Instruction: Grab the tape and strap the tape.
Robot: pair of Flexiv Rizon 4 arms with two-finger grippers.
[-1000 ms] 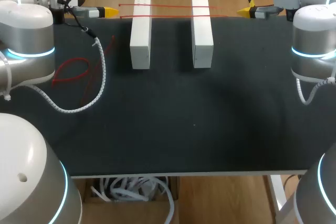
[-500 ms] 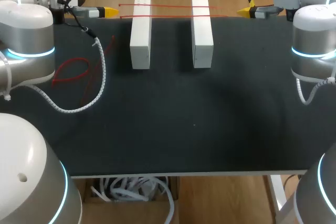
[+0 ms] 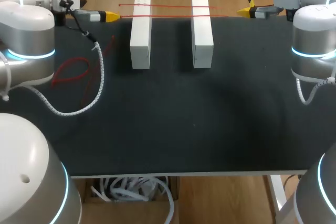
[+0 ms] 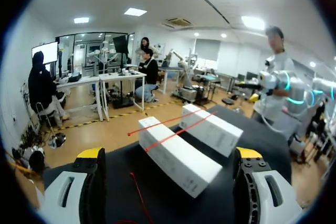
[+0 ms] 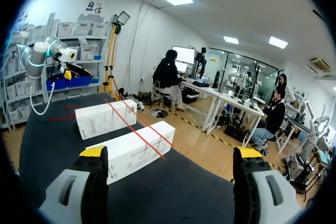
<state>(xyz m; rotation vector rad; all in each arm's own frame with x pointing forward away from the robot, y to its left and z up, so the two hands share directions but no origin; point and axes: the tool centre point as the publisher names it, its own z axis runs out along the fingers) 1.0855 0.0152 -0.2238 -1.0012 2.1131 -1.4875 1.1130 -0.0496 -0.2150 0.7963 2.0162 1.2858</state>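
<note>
The left hand (image 3: pixel 110 16) is wide open, its fingers spread far apart, at the far edge of the worktop (image 3: pixel 210 124), just left of the white blocks (image 3: pixel 140 34). The right hand (image 3: pixel 243 11) is equally wide, at the same edge to the right of the white blocks. Two thin red tape strips (image 3: pixel 168 5) lie across the white blocks, bridging their gap. A looped red tape (image 3: pixel 71 70) lies on the worktop left of the white blocks.

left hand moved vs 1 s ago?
Yes. In the head view, the left hand has shifted slightly closer to the left white block.
</note>
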